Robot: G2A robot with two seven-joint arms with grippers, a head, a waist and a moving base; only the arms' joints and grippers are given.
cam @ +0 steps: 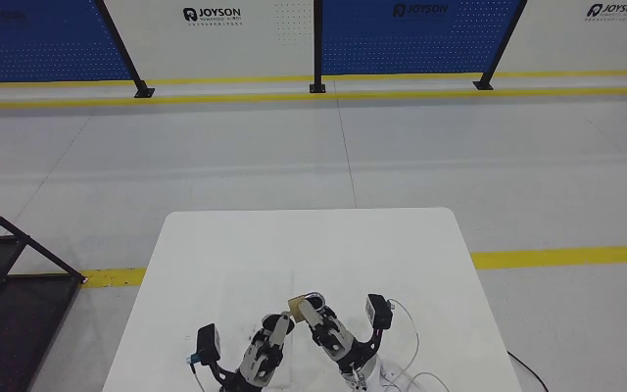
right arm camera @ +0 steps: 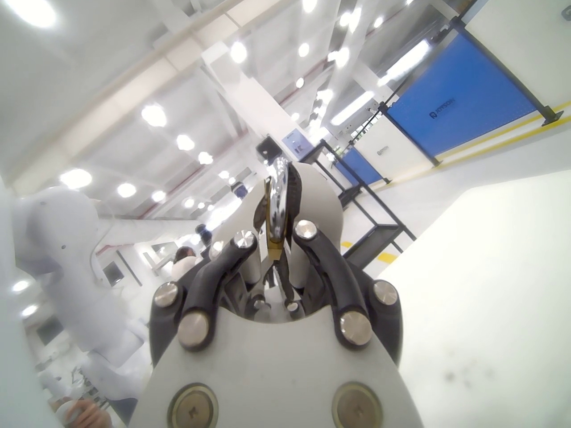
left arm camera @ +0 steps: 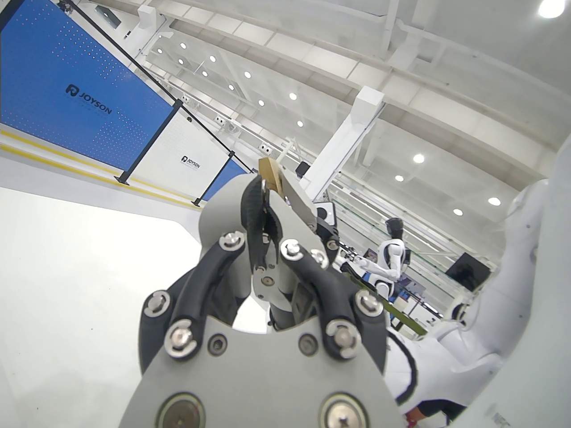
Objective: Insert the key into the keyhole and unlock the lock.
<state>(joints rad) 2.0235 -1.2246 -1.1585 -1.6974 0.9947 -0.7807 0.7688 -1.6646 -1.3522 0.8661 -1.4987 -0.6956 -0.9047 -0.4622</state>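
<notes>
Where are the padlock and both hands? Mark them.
padlock [right arm camera: 277,213]: right wrist view, on its chrome shackle.
left hand [left arm camera: 264,187]: left wrist view, between its closed fingertips.
right hand [right arm camera: 279,180]: right wrist view, between its fingertips, clamped on the padlock.

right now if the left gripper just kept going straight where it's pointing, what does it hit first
The brass lock, held in the right gripper. It sits right at the tips of the left gripper and looks to be touching them, though depth is hard to judge from these views.
</notes>
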